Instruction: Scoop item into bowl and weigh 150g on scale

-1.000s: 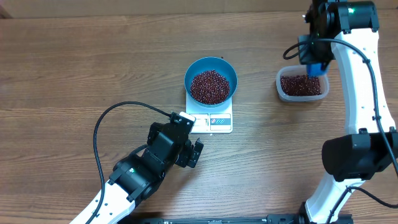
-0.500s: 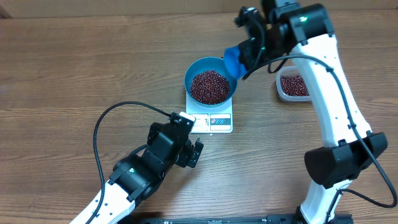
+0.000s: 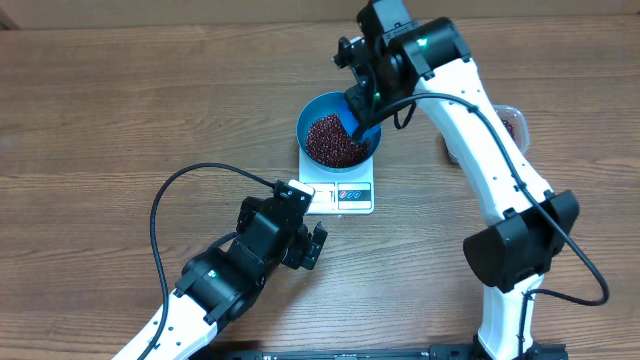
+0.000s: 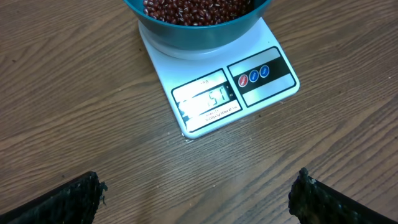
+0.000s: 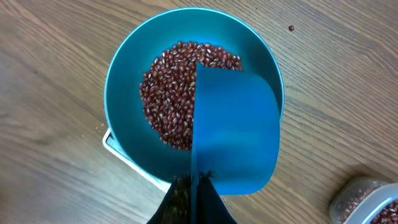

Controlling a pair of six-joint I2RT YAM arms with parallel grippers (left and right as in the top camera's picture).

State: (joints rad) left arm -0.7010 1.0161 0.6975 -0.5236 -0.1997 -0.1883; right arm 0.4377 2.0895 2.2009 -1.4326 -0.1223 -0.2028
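Note:
The blue bowl (image 3: 318, 108) stands on the white scale (image 3: 340, 195) and holds a heap of red-brown beans (image 3: 330, 140). My right gripper (image 5: 199, 182) is shut on the thin edge of a blue scoop (image 5: 239, 130), which hangs tilted over the bowl's (image 5: 121, 74) right half and hides part of the beans (image 5: 165, 99). My left gripper (image 4: 199, 199) is open and empty over bare wood just in front of the scale (image 4: 163, 60), whose display (image 4: 205, 99) is lit. In the overhead view the left gripper (image 3: 308, 243) sits at the scale's front left.
A clear tub (image 5: 367, 199) of beans stands to the right of the scale, mostly hidden behind my right arm in the overhead view. One stray bean (image 5: 291, 28) lies on the wood beyond the bowl. The left arm's black cable (image 3: 165, 205) loops over the table.
My right arm has swung left from the clear tub to the bowl, carrying the scoop, which now hangs over the bowl. The left arm has not moved.

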